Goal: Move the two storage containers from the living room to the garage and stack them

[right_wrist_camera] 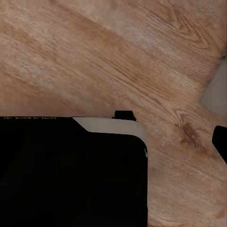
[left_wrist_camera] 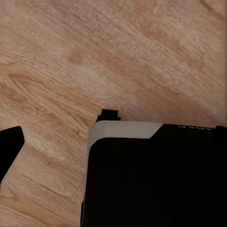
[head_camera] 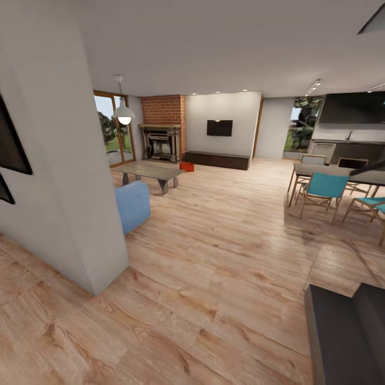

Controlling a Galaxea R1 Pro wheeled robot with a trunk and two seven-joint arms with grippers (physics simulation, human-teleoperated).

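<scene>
Orange-red rectangular storage container [head_camera: 186, 167] sits far off on the light wood-plank floor [head_camera: 224, 256], between grey low table [head_camera: 148, 172] and long dark cabinet [head_camera: 216, 159], near brick fireplace [head_camera: 162, 135]; can't tell my pincers' state

One orange-red storage container [head_camera: 186, 167] sits on the wood floor by one brick fireplace [head_camera: 162, 136]. One black wall screen [head_camera: 220, 128], one hanging lamp [head_camera: 123, 113], one low bench [head_camera: 147, 172], one blue sofa [head_camera: 132, 205], two teal chairs [head_camera: 323, 188].
</scene>
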